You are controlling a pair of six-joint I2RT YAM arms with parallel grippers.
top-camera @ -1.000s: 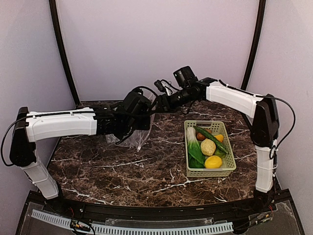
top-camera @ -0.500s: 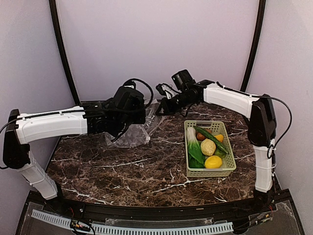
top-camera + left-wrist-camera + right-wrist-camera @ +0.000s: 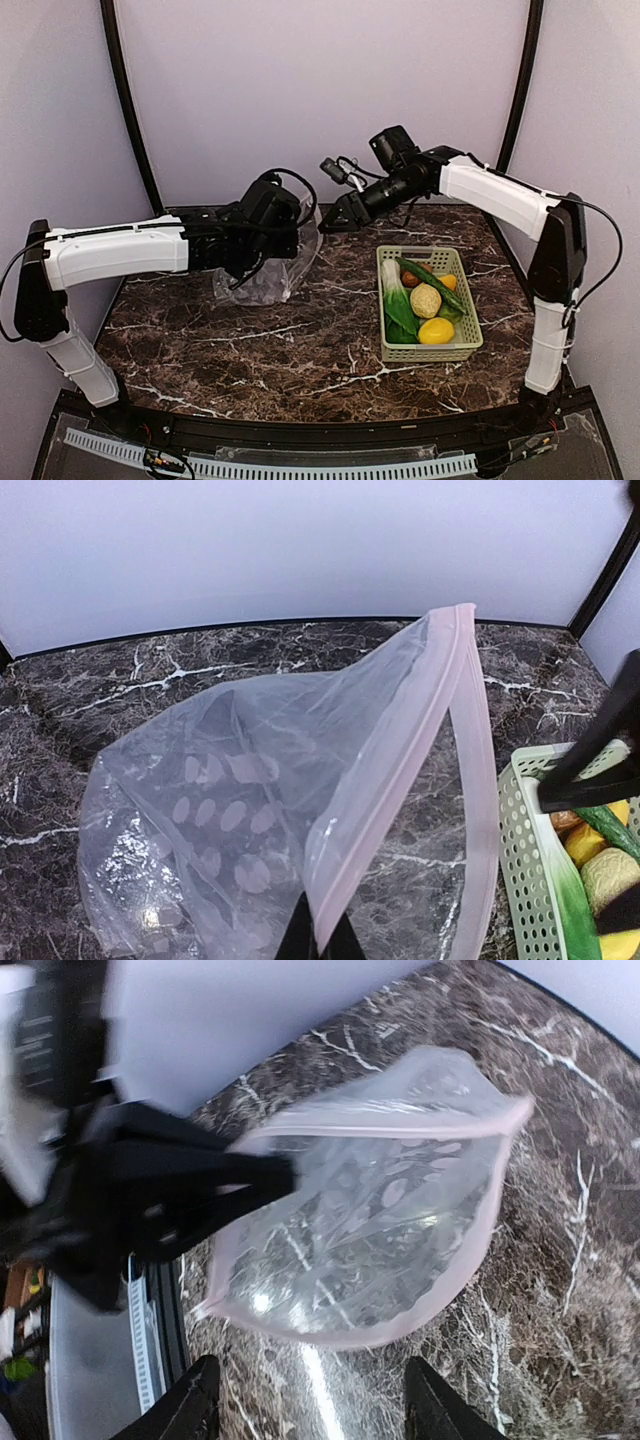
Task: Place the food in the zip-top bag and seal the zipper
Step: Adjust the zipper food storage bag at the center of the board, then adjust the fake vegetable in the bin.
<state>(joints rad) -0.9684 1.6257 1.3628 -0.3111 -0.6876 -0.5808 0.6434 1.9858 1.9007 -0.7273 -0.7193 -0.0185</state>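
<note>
left gripper (image 3: 320, 938): clamped on the bag's rim, pinching one spot of the mouth and holding it up off the table (image 3: 250, 350).
right gripper (image 3: 310, 1385): fingers spread, nothing between them; it hangs near the table's far edge, just right of the bag's mouth.
bag (image 3: 268, 278): clear and dotted, nothing visible inside; its bottom rests toward the far left corner.
zipper (image 3: 400, 780): unsealed pink strip, running away from the pinch; the mouth gapes toward the right arm.
food (image 3: 425, 300): all in the green basket (image 3: 383, 300) by the right edge, well apart from the bag.
key relation: the basket lies frontward of the right gripper and the bag's mouth to its left, so the right arm looks better placed to fetch and load.
</note>
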